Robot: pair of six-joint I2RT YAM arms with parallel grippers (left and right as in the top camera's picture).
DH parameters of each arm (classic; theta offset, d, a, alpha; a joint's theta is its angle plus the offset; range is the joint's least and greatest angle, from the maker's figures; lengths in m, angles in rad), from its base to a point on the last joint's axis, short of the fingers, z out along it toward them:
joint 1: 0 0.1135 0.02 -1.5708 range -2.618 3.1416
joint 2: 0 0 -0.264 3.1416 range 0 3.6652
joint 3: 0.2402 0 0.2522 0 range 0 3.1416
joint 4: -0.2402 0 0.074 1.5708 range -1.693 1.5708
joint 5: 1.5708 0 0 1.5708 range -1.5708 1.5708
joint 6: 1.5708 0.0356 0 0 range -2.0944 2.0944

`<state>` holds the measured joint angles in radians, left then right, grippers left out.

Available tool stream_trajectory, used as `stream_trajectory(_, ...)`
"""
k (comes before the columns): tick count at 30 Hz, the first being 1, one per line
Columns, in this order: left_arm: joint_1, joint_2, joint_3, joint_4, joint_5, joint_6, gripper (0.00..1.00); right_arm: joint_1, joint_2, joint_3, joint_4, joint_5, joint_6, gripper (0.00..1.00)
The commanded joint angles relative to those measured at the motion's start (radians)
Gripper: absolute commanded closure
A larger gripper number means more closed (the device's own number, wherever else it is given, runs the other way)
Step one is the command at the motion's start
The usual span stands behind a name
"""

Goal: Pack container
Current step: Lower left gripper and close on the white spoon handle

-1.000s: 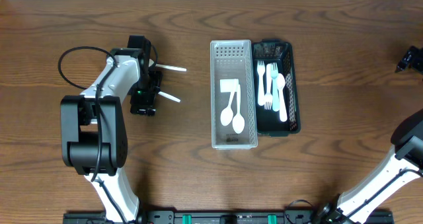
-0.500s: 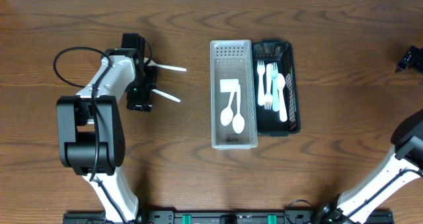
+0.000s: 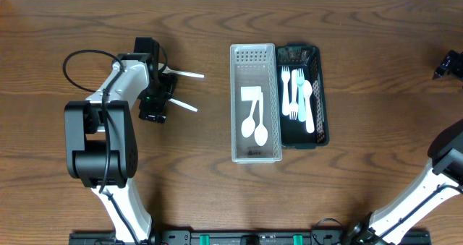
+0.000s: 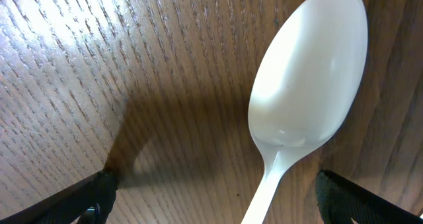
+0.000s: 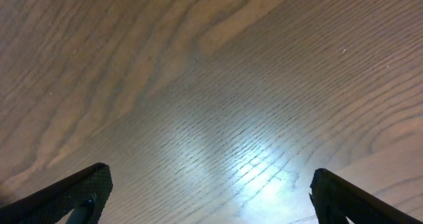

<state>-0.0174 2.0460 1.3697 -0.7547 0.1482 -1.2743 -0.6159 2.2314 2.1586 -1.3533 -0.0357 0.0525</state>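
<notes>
container [image 3: 253,57] partly packed — my left gripper [image 4: 218,199] hovered spread over a loose spoon [image 4: 310,72]; next it needed closing on its handle.

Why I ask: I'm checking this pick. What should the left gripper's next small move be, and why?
Probably lower the left gripper and close on the white spoon. Its jaws stand open, the spoon's neck lies on the table between the fingers, not yet held, and the white tray already holds spoons.
</notes>
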Motion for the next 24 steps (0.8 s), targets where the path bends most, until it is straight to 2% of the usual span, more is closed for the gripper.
stream_trajectory(1, 0.001, 0.07, -0.025, 0.01, 0.028, 0.017, 0.02, 0.002, -0.024, -0.002, 0.0, 0.002, 0.014, 0.01)
stream_trajectory(3, 0.001, 0.07, -0.025, 0.009, 0.028, 0.018, 0.02, 0.001, -0.024, -0.002, 0.0, 0.002, 0.014, 0.01)
stream_trajectory(6, 0.001, 0.07, -0.025, 0.008, 0.028, 0.018, 0.11, 0.001, -0.024, -0.002, -0.001, 0.002, 0.014, 0.01)
stream_trajectory(14, 0.001, 0.07, -0.025, -0.011, 0.028, 0.026, 0.12, 0.001, -0.024, -0.002, -0.001, 0.002, 0.014, 0.01)
stream_trajectory(17, 0.001, 0.069, -0.025, -0.022, 0.028, 0.025, 0.24, 0.001, -0.024, -0.002, 0.0, 0.002, 0.014, 0.01)
stream_trajectory(21, 0.001, 0.069, -0.025, -0.025, 0.028, 0.025, 0.46, 0.001, -0.024, -0.002, -0.001, 0.002, 0.014, 0.01)
stream_trajectory(24, 0.001, 0.069, -0.025, -0.025, 0.028, 0.025, 0.57, 0.001, -0.024, -0.002, -0.001, 0.002, 0.014, 0.01)
